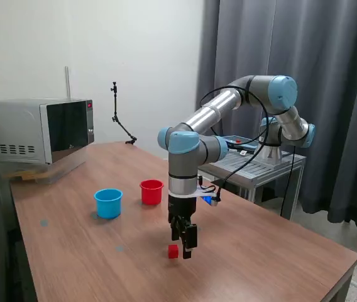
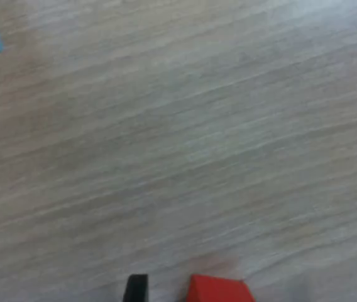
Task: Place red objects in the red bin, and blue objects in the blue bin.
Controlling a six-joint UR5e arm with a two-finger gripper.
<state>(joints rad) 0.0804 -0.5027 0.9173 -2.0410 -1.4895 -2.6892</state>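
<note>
The hand (image 1: 183, 246) is right down at the tabletop (image 1: 260, 251), fingers spread wide, and a red cube (image 1: 173, 251) sits on the wood between them, not gripped. Further back stand the red cup (image 1: 151, 192) and, just beside it, the light blue cup (image 1: 108, 203), both upright.
</note>
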